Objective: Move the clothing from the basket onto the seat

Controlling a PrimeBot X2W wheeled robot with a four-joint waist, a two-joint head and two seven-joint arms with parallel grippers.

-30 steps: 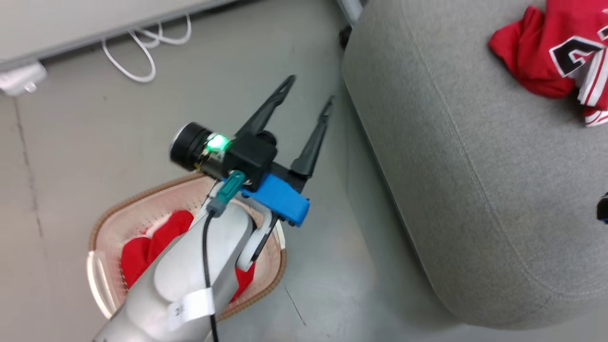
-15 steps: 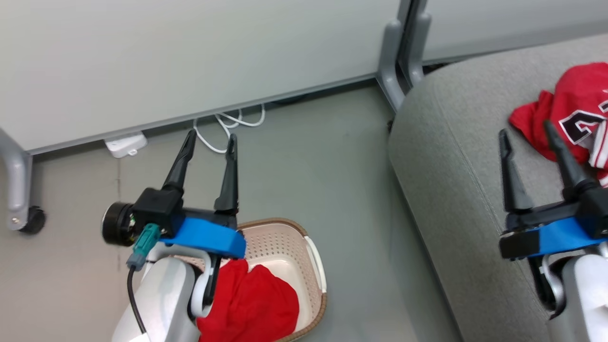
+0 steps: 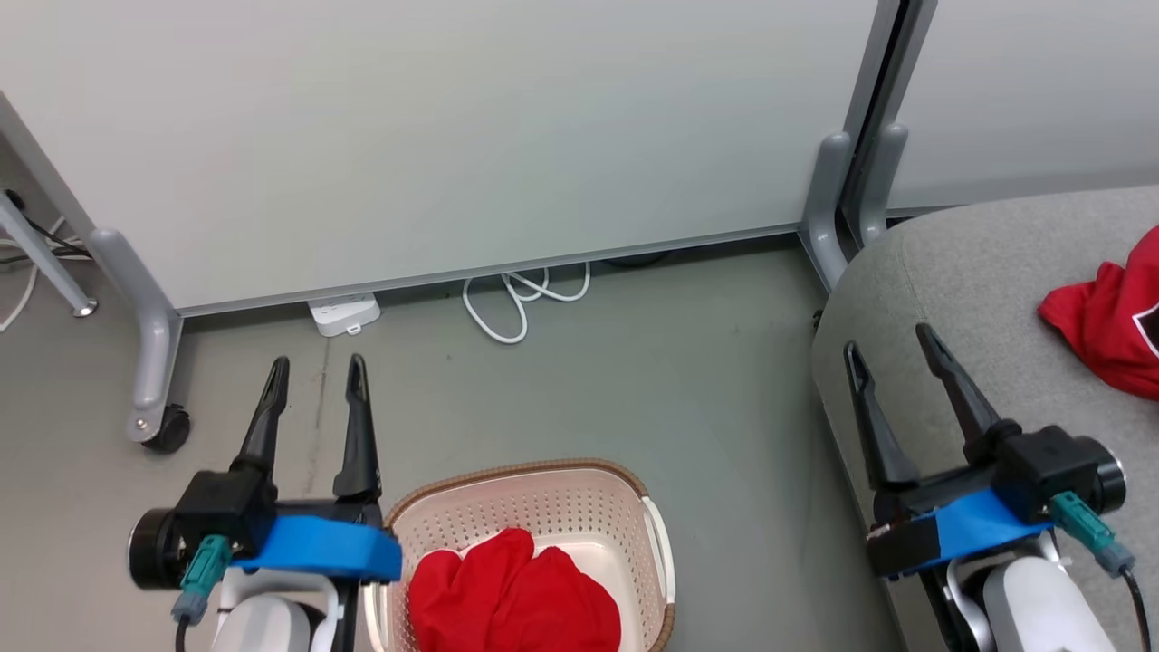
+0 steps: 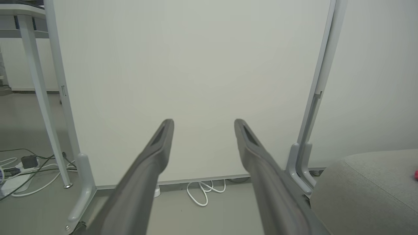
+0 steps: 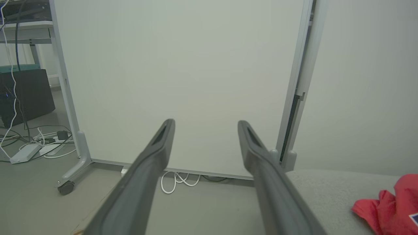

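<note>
White partition panel (image 3: 471, 136) on grey metal legs, across ten to two o'clock of the head view. Smooth grey floor (image 3: 634, 380) beneath, from centre to six o'clock. Grey fabric seat (image 3: 978, 299) with a rounded corner at three to four o'clock. Cream perforated basket (image 3: 543, 493) with a brown woven-look rim, on the floor at six o'clock, apart from the seat. Plain red garment (image 3: 516, 598) bunched inside the basket. Red jersey (image 3: 1105, 326) on the seat at three o'clock, its black-and-white lettering cut by the frame edge, unreadable. Left gripper (image 3: 317, 362) at seven o'clock, just beside the basket, fingers spread wide, empty. Right gripper (image 3: 887, 340) at four o'clock, over the seat's edge, equally wide and empty. Looped white cable (image 3: 516, 303) and white power strip (image 3: 344, 312) at the panel's foot. Black caster (image 3: 167, 430) at nine o'clock.
</note>
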